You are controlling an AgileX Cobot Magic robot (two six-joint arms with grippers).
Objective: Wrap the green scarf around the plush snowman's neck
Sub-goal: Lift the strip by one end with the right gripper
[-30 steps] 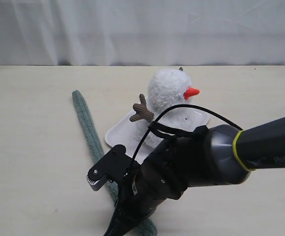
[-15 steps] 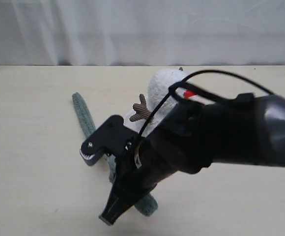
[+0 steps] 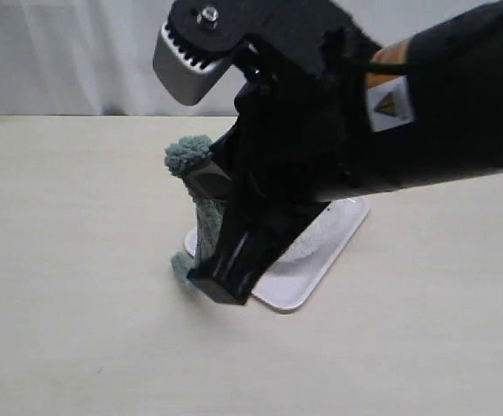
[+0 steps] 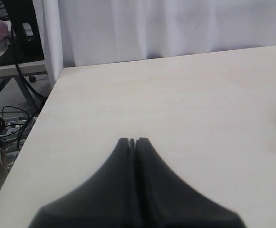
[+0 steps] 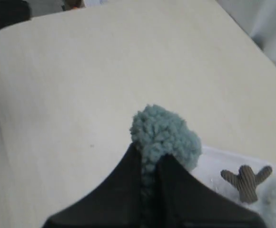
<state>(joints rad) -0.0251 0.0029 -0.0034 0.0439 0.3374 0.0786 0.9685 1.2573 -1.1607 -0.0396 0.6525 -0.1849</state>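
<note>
We are holding left gripper (image 4: 132, 140) with jaws pressed together. We are pinching green scarf (image 5: 169, 137) end in right gripper (image 5: 151, 159), jaws clamped; right arm (image 3: 434, 113) reaching in from right, across middle.

Pale wooden table (image 3: 61, 260) before a pleated white curtain (image 3: 61, 52).

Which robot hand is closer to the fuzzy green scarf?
The right. The right gripper is shut on the green scarf, pinching it near one rounded end. The left gripper is shut over the table, with no scarf in its view.
</note>
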